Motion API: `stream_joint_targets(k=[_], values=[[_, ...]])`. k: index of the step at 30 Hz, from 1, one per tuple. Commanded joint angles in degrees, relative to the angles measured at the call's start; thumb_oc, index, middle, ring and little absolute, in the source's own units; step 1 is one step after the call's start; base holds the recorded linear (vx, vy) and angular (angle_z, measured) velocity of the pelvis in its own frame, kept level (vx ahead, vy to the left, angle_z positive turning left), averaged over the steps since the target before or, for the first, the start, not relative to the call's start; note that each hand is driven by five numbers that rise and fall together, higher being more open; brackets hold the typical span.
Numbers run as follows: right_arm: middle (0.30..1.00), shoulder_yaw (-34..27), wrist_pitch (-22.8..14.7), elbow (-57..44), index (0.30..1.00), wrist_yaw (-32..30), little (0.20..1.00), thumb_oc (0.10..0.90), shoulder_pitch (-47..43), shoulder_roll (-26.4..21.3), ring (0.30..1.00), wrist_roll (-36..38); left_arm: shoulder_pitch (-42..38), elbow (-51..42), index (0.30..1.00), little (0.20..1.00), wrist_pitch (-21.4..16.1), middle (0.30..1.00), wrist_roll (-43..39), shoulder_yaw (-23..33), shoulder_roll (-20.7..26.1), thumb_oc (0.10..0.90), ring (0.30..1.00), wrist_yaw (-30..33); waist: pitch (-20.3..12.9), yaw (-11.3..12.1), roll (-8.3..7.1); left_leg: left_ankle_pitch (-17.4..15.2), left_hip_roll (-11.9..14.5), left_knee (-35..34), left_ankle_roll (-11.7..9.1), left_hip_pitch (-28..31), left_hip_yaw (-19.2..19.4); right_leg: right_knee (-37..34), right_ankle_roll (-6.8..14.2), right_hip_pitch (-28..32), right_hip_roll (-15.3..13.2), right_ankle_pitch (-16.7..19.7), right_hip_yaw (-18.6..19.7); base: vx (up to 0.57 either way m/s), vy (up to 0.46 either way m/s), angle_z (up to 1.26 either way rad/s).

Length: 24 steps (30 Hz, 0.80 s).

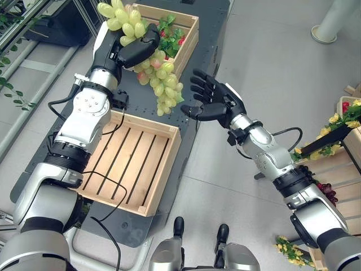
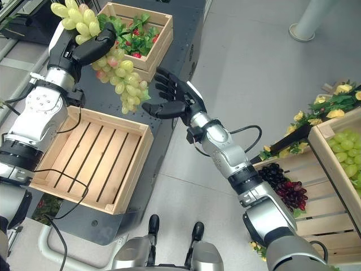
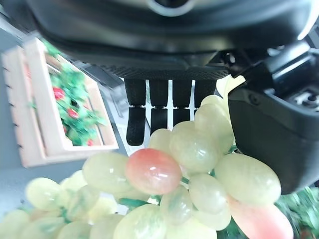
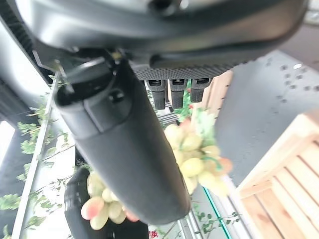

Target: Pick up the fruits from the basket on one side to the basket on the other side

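While left hand (image 1: 132, 48) clamps green grape bunch (image 1: 161, 79), fingers curled round upper part, bunch hangs in air at upper centre of frame, between far crate (image 1: 186, 31) holding leafy red fruit and near slatted crate (image 1: 132, 164) at lower left. Both crates sit on dark worktop (image 1: 192, 130). Right hand (image 1: 211, 101) at frame centre, just beside bunch's lower tip, fingers spread, holding nothing.

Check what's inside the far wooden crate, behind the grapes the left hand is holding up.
The far crate holds green leaves with small red fruits. The left hand and its grape bunch cover the crate's near corner, so anything lying there or under the leaves cannot be seen.
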Motion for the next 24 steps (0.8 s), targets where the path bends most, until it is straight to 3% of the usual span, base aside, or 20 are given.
stream_joint_targets(k=[1,9,17,24], values=[[0.900,3.5,-5.7,4.9,0.900,0.5,0.900,0.800,2.2,4.4,0.900,4.9,-4.5,3.1,0.300,0.300,-4.3,0.300,0.0,-1.2,-3.7,0.400,0.300,0.6,-20.7,0.7,1.78,-4.6,-3.1,-0.2,-0.6,-1.2,0.2,0.2,-1.4,-0.5,-0.3,-2.1,1.0,0.00,0.000,0.00],[0.900,3.5,-7.3,4.9,0.900,-1.6,0.900,0.800,-2.6,6.1,0.900,6.0,-8.1,2.9,0.300,0.300,-2.1,0.300,0.6,-4.9,-6.3,0.400,0.300,-3.0,-21.2,1.1,1.54,-4.8,-3.3,-0.2,-0.4,-0.9,-0.7,0.4,-1.4,-0.3,-0.3,-2.3,1.0,0.00,-0.013,0.00],[0.900,4.8,-5.8,5.6,0.900,1.4,0.900,0.800,-5.4,7.3,0.900,8.5,-10.4,2.7,0.300,0.300,-2.4,0.300,0.0,-7.0,-8.7,0.400,0.300,-5.6,-22.0,1.2,1.25,-4.9,-3.3,-0.2,-0.3,-0.7,-1.1,0.1,-1.4,0.0,-0.2,-2.3,0.9,0.00,0.000,0.00],[0.900,5.3,-7.5,5.5,0.900,0.8,0.900,0.800,-5.6,8.6,0.900,9.4,-11.1,1.1,0.300,0.300,-0.3,0.300,-0.1,-8.1,-9.6,0.400,0.300,-7.4,-22.3,1.4,1.08,-5.0,-3.1,-0.2,-0.3,-0.6,-1.2,0.0,-1.5,0.2,0.0,-2.4,0.9,0.00,0.000,0.00]])
